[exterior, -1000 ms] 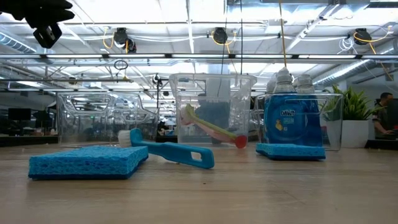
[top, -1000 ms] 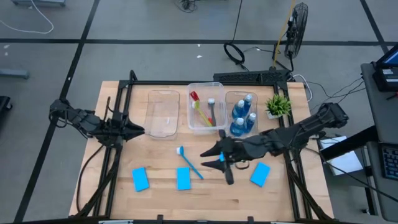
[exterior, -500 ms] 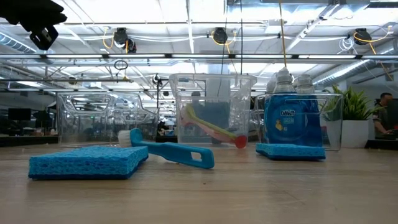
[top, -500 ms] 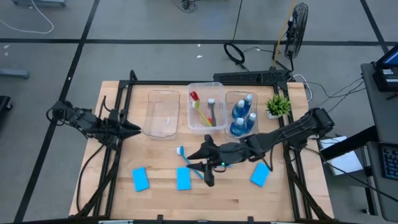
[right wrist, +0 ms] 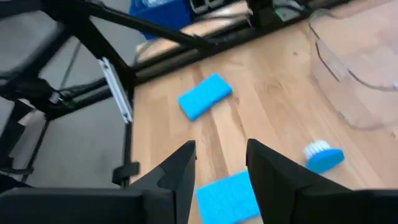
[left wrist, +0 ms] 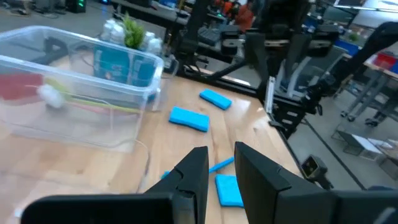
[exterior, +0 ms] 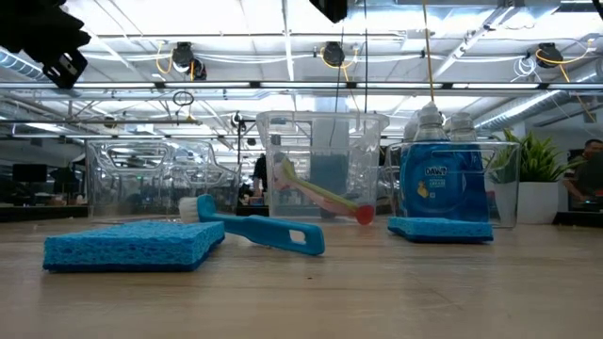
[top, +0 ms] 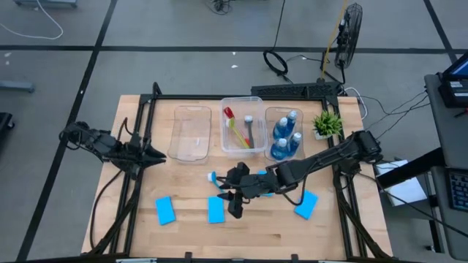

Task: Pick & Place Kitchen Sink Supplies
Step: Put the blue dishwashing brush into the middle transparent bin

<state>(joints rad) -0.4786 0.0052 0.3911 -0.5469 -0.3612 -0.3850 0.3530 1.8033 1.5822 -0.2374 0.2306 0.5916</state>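
The blue dish brush (top: 220,188) lies loose on the wooden table (top: 256,237) at centre frame of the high view, white bristle head toward the tubs, handle running down-right between the middle blue sponge (top: 216,210) and the right one (top: 306,204); a third sponge (top: 165,210) sits lower left. The right gripper (top: 232,196) hangs directly over the handle end, fingers parted with a clear gap and nothing between them. In its wrist view the brush head (right wrist: 323,156) shows beside the near sponge (right wrist: 227,196). Judgement: the step is a grasp on the brush handle. Best to turn the jaws across the handle, descend mid-handle, clear of the sponge edge, and close only when both fingers straddle it. The middle tub (top: 243,125), upper centre, already holds brushes and looks the likely target. The left gripper (top: 159,156) waits at left of frame beside the empty tub (top: 190,133), jaws narrowly parted, empty.
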